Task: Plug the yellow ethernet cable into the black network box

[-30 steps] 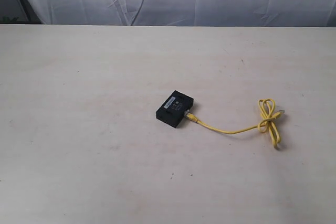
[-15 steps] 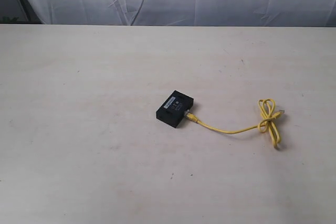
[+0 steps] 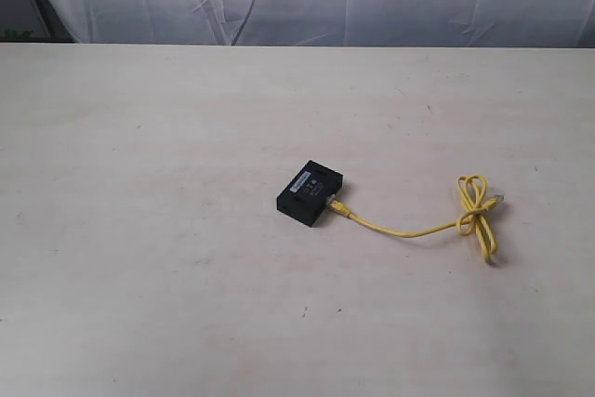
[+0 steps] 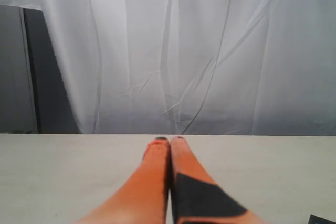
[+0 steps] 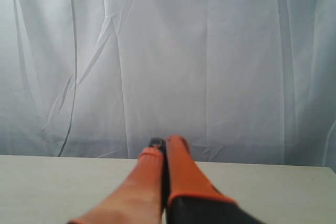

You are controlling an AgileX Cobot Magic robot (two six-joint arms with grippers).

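The black network box (image 3: pixel 310 192) lies just right of centre in the exterior view. The yellow ethernet cable (image 3: pixel 409 231) runs from its lower right edge to a knotted loop at the right. One plug touches the box, but I cannot tell whether it is seated. The left end effector (image 4: pixel 169 141) and the right end effector (image 5: pixel 164 142) are closed on nothing, away from both. The insertion likely needs checking: steady the box, press the plug home.
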